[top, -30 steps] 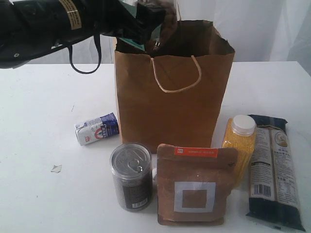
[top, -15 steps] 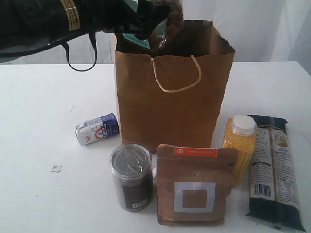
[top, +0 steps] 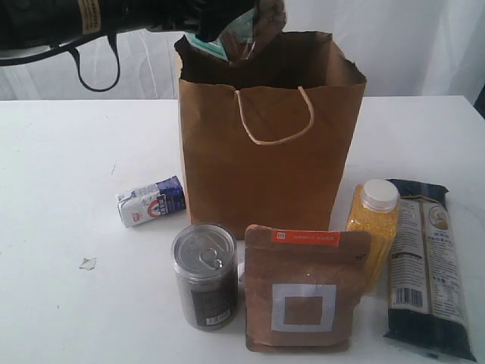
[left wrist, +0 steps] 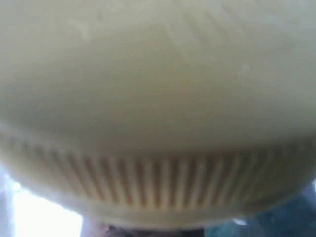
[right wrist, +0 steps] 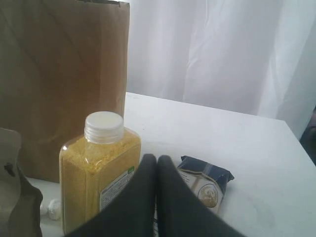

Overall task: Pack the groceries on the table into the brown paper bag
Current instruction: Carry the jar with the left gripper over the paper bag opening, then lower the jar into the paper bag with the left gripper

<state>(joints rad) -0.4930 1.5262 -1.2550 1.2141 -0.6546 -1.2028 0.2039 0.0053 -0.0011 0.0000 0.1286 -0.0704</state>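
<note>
Left arm (top: 91, 19) stretched high over the tall brown kraft paper bag (top: 265, 152), left tool (top: 246, 30) clamping the gold-lidded clear jar (left wrist: 158, 123) above its mouth; right tool (right wrist: 157, 165) pinched closed nearby.

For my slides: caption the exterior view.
Left gripper holds clear jar above brown paper bag; carton, can, pouch, bottle and packet wait on the table.

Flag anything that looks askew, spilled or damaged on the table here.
Nothing is spilled. The small white-blue carton lies on its side beside the brown paper bag, and a small pale scrap sits loose on the table nearer the camera. The bag's rim looks crumpled, though no tear shows.
</note>
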